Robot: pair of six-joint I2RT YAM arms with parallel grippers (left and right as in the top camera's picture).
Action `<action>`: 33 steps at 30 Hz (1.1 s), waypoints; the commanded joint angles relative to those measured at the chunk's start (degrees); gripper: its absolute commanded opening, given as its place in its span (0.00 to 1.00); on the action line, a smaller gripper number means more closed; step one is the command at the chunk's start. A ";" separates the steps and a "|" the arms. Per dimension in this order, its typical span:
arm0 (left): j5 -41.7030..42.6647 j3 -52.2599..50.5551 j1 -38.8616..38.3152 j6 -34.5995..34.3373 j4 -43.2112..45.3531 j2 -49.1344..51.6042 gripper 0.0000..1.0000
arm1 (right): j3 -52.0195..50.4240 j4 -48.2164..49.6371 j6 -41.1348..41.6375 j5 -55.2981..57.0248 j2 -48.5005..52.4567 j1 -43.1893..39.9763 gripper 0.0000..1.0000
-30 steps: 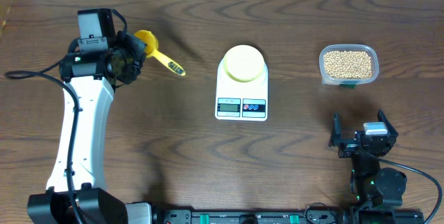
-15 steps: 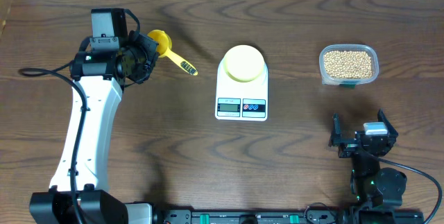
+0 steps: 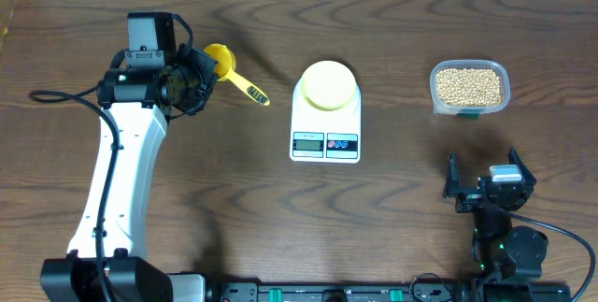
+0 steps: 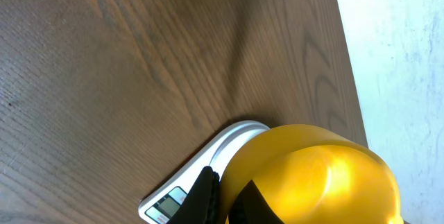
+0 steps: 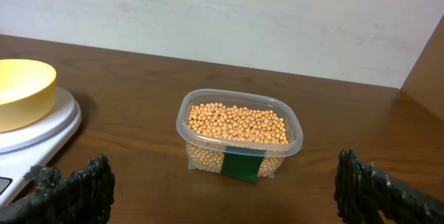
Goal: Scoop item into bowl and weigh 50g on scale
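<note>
A pale yellow-green bowl sits empty on the white scale at mid-table. Tan beans fill a clear tub at the right. In the overhead view my left gripper is left of the scale, shut on a bright yellow scoop whose handle points toward the scale. In the left wrist view the scoop's cup fills the lower right, pinched between my dark fingers, with the scale behind. My right gripper stands open in front of the beans, well short of them.
The clear plastic tub carries a green label on its near side. The bowl and the scale's edge lie to its left. The table's far edge meets a white wall. A black cable trails left of the left arm.
My left arm has carried the yellow scoop to the right, closer to the scale; most of that move came early. The right arm has not moved.
</note>
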 commanded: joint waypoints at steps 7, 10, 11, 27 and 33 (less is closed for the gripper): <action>-1.22 0.20 -0.59 -0.55 -4.48 -0.44 0.08 | -0.09 -0.22 0.63 -0.33 -0.37 0.37 0.99; -2.62 0.20 -0.61 -0.59 -4.83 -0.44 0.07 | -0.09 -0.22 0.63 -0.33 -0.39 0.37 0.99; -2.62 0.20 -0.61 -1.05 -4.66 -0.44 0.08 | -0.09 -0.22 0.63 -0.33 -0.39 0.37 0.99; -6.75 0.20 -4.98 -2.71 -4.94 -4.15 0.08 | -0.09 -0.22 0.63 -0.33 -0.37 0.37 0.99; -10.60 0.20 -6.99 -8.17 -4.87 -6.38 0.07 | -0.09 1.36 1.49 -1.97 -0.37 0.37 0.99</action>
